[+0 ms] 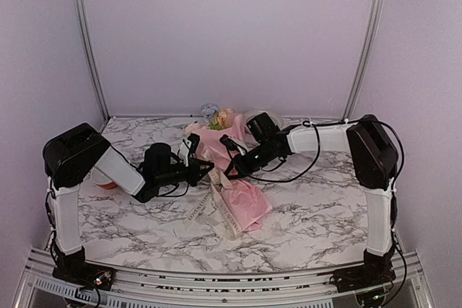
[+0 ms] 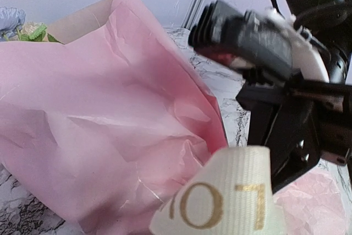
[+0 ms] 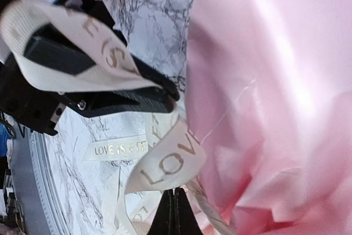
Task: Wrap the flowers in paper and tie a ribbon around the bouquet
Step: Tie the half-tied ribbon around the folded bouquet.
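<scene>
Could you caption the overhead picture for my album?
Left gripper and right gripper meet at pink bouquet, cream ribbon trailing over marble table.

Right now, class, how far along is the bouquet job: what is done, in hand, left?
Done: the paper wraps the flowers. In hand: left gripper and right gripper shut on the ribbon. Left: cinching and tying; no knot shows.

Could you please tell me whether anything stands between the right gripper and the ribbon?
Nothing visible does. The right gripper, shut, has its tips right at a loop of the ribbon, beside the paper. The left gripper holds another stretch off to the side.
</scene>
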